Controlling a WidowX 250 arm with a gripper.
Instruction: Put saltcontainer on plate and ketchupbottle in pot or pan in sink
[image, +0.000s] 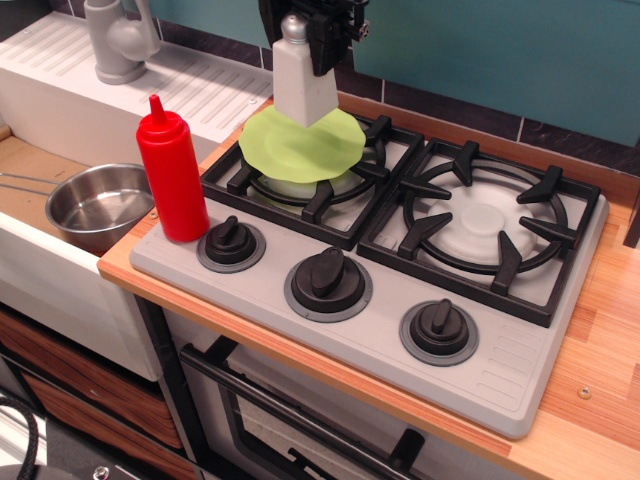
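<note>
I see one grey stove top (480, 350) on the wooden bench (600, 330), and I place everything else from it. It carries two black burner grates and three black knobs along its front edge. Left of the stove is one white sink (60, 110) with one grey faucet (115, 40) at its back, and one steel pot (95, 205) sits in the basin just off the stove's left edge. One lime-green plate (300, 150) rests on the stove's left grate. One red ketchupbottle (172, 170) stands upright on the stove's front-left corner, beside the leftmost knob. One white saltcontainer (303, 85) is over the plate's back edge; whether it touches I cannot tell. My fingers (325, 30) are closed on its upper part.
</note>
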